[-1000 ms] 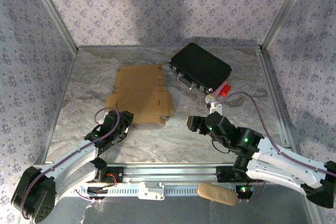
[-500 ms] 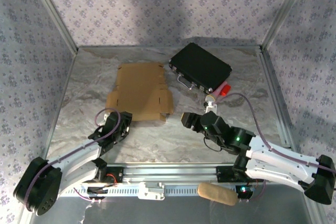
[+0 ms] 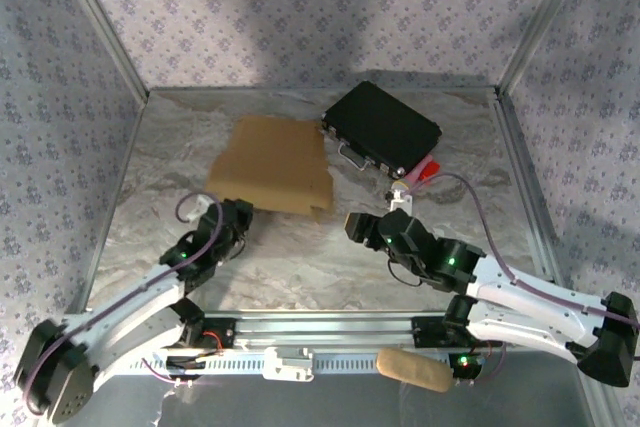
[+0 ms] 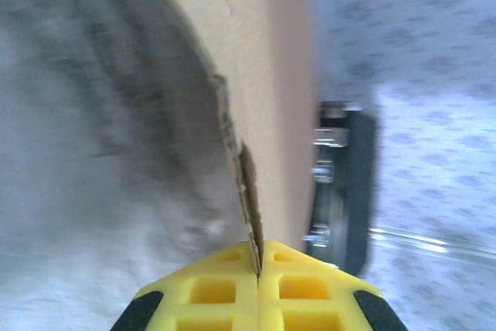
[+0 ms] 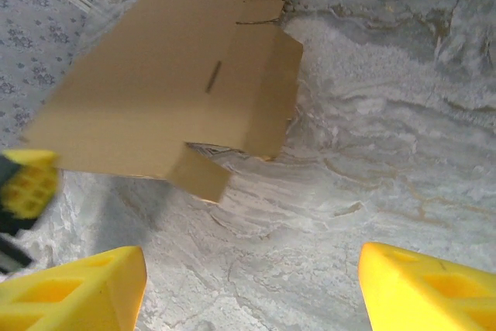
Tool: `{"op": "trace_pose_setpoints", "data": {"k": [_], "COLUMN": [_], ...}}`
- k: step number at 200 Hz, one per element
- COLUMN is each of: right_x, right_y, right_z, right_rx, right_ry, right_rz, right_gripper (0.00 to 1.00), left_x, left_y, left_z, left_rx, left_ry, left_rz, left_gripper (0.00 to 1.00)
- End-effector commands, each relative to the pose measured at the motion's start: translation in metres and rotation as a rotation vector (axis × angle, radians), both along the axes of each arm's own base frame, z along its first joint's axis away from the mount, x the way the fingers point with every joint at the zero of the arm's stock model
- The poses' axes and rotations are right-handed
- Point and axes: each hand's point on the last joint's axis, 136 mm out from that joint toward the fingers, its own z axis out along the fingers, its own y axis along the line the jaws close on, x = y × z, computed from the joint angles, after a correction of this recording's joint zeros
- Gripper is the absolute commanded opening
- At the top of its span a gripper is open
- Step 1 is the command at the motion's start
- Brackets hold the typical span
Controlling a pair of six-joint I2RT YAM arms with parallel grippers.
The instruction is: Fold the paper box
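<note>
While left end effector (image 3: 241,213) clamps paper box (image 3: 272,164) at seven o'clock, open right end effector (image 3: 358,228) should brace the flap.

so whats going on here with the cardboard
Two robot arms are working on folding a paper box, at this point a flat tan die-cut sheet. The left claw is shut on the sheet's near left edge, and that side is raised off the marbled table, so the sheet sits tilted. The right claw is open and hovers over the table near the sheet's right corner, not touching it. A black case with a metal handle lies at the back right.
</note>
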Motion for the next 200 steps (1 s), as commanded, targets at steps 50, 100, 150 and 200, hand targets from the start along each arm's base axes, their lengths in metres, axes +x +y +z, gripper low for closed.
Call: {"op": "trace_pose_setpoints", "data": {"k": [50,100,150,200], "right_x": [0.009,0.009,0.004,-0.002], "right_y": [-0.018,-0.001,0.011,-0.019], "right_z": [0.07,0.112,0.131,0.157], "right_rx": [-0.104,-0.107,0.057,0.189], "right_ry": [-0.142,-0.19,-0.095,-0.101], "right_rz": [0.023,0.133,0.105,-0.015], "right_gripper": [0.74,0.73,0.69,0.67], "left_x": [-0.01,-0.019,-0.033,-0.063], "left_y": [0.013,0.022,0.012,-0.028], "left_z": [0.107,0.143,0.181,0.206], "left_rx": [0.189,0.244,0.066,-0.281], "left_ry": [-0.101,0.027,0.021,0.028], "left_rz": [-0.049,0.004,0.085,0.137], "left_gripper": [0.0,0.0,0.0,0.0]}}
